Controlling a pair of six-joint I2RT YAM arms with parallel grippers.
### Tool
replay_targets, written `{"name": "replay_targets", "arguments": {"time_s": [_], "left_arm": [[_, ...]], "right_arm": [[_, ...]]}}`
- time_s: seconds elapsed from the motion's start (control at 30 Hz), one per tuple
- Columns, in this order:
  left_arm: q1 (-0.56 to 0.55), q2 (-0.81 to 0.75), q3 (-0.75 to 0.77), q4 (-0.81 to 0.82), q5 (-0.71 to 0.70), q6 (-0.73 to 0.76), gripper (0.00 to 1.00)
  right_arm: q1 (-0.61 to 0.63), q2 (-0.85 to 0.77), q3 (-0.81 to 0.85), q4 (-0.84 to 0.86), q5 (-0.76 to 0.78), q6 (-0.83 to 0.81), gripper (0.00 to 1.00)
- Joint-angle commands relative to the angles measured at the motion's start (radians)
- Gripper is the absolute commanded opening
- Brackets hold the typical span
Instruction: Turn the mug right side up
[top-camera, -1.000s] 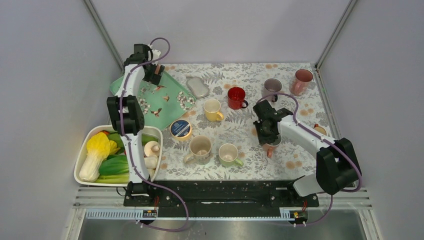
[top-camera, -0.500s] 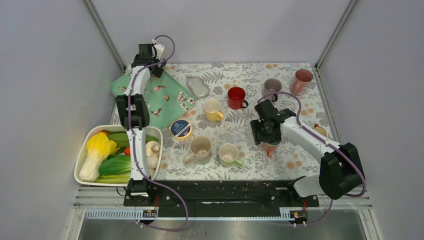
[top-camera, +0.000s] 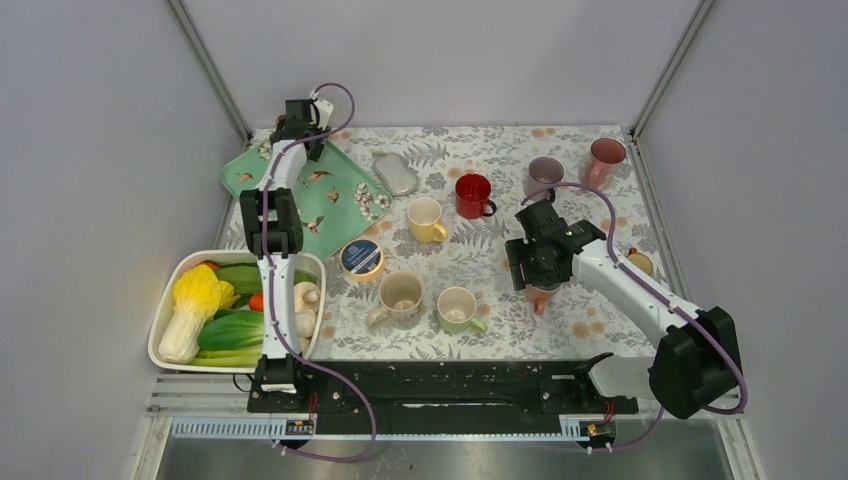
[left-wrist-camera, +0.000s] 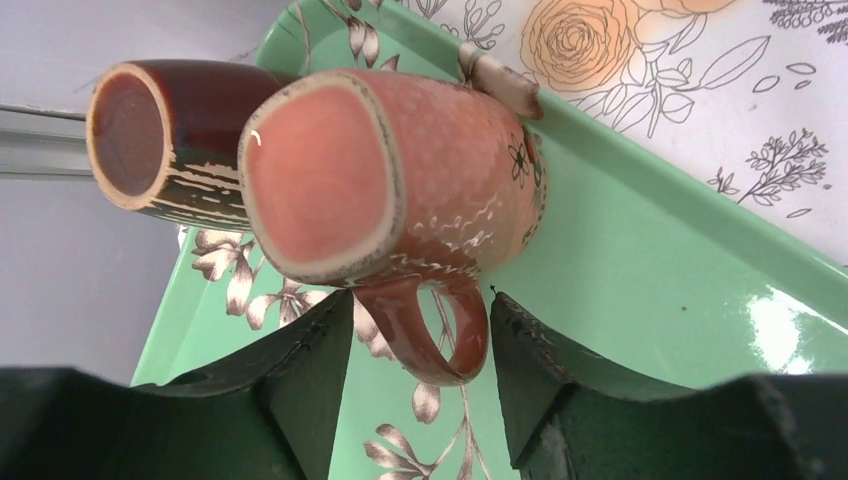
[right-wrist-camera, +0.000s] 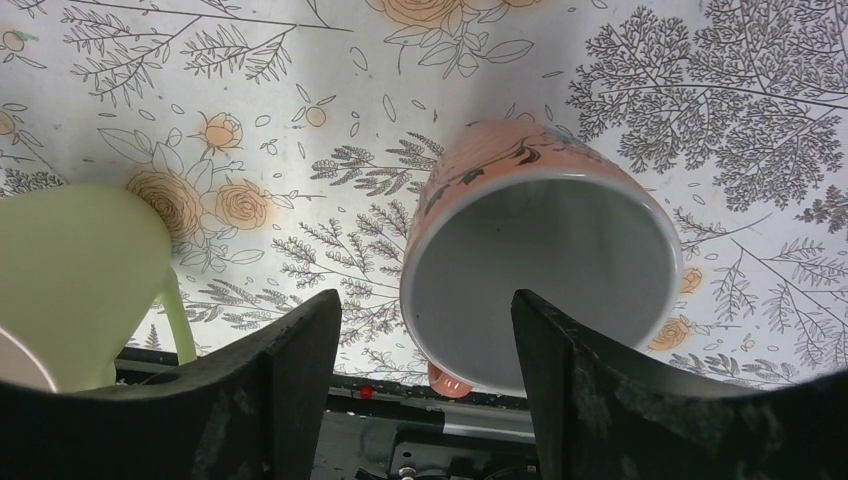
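Holding inverted salmon mug (left-wrist-camera: 440, 170): green tray (left-wrist-camera: 650, 280)

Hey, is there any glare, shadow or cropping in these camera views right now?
Left wrist: a bright glare patch on the green tray. Right wrist: the peach mug casts a soft shadow on the tablecloth; pale green mug cropped by the left edge. Top view: evenly lit, no glare.

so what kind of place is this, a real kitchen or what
Most likely a robot lab test cell, not a kitchen: plain grey panel walls box in a floral-print tablecloth, and loose mugs, such as a glossy red ceramic mug, sit about like practice props.
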Motion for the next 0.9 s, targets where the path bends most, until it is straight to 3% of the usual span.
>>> {"name": "replay_targets", "arguments": {"time_s": [0.0,0.13,0.4,0.57,0.73,0.87], "left_arm": [[0.0,-0.042,0.011,0.072,0.017,-0.045,0.56],[0.0,-0.035,0.016,0.073,0.037,-0.054,0.51],[0.0,-0.083,-0.042,0.075,0.048,-0.09,0.0],[0.008,-0.213,-0.191,0.067,0.083,-0.152,0.0],[0.023,-0.395,-0.355,0.026,0.257,-0.231,0.0],[0.023,-0.533,-0.477,-0.024,0.357,-0.264,0.0]], "right_arm": [[-0.004,-0.05,0.051,-0.022,0.043,-0.009,0.72],[-0.003,-0.057,0.057,-0.037,0.048,-0.016,0.72],[-0.003,-0.08,0.046,-0.048,0.051,-0.013,0.72],[-0.003,-0.122,0.056,-0.062,0.052,-0.011,0.73],[-0.004,-0.182,0.067,-0.065,0.037,-0.015,0.73],[-0.003,-0.232,0.07,-0.013,-0.069,-0.027,0.73]]}}
